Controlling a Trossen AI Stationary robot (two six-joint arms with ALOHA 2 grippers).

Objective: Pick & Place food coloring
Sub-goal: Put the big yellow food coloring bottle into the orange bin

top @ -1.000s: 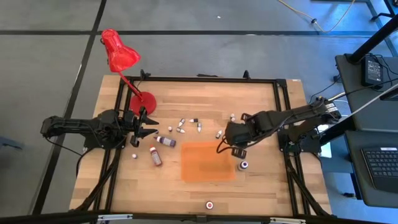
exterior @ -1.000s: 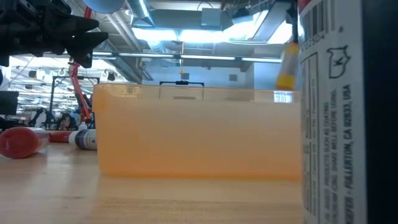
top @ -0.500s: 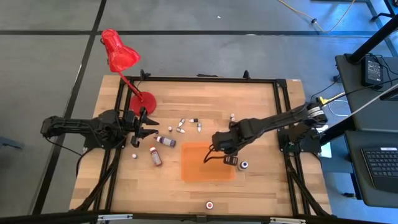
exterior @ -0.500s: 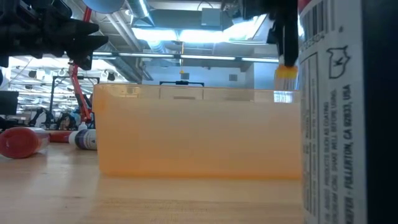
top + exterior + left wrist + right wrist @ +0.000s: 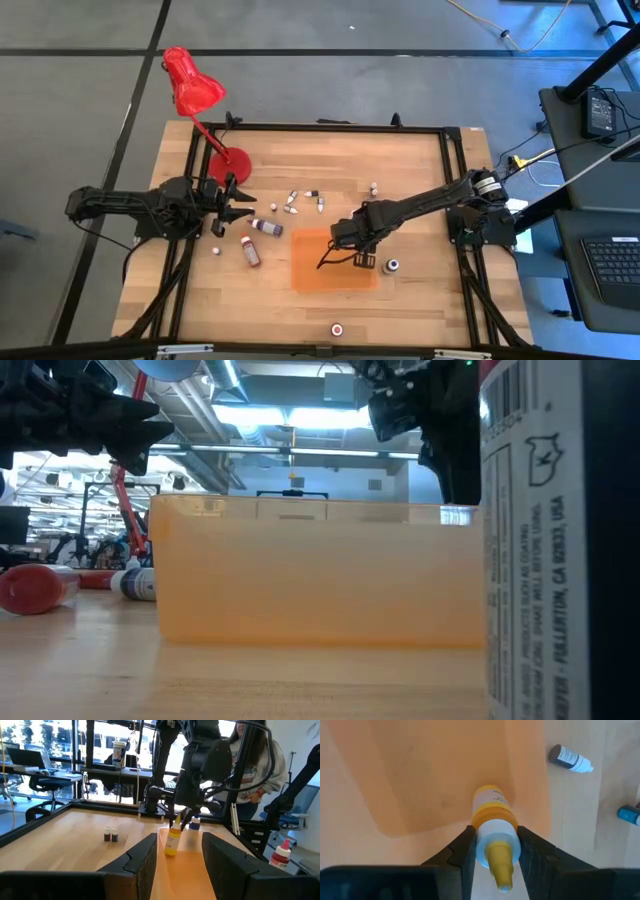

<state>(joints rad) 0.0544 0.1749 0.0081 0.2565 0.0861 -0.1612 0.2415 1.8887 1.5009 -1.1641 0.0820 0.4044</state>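
My right gripper (image 5: 338, 252) hangs over the orange bin (image 5: 320, 275), shut on a yellow dropper bottle (image 5: 490, 802) with a white collar and a yellow nozzle. The left wrist view shows this bottle (image 5: 173, 841) below the right gripper (image 5: 184, 820). My left gripper (image 5: 240, 207) waits open near the table's left edge, by the red lamp's base. Other food coloring bottles lie or stand on the wood: two dark ones (image 5: 265, 227) (image 5: 250, 251) left of the bin, several small ones (image 5: 305, 200) beyond it, one (image 5: 392, 266) at its right. My right gripper pinches the yellow bottle between its two fingers (image 5: 465, 845) at the white collar (image 5: 495, 839) just below the nozzle. The fingers come from above, pointing down. The bottle hangs nearly upright under them, over the bin; whether its base touches the bin I cannot tell.
A red desk lamp (image 5: 195, 90) stands at the table's far left corner. One red-lidded jar (image 5: 337, 328) sits near the near edge. In the low view a large labelled bottle (image 5: 560, 540) fills the right side. A person (image 5: 255, 760) stands beyond the table.
My right gripper has carried the yellow bottle from beside the bin's far right corner toward the table's left and slightly toward the near edge, so it now hangs over the bin's far right part. In the low view it has come lower into the picture.
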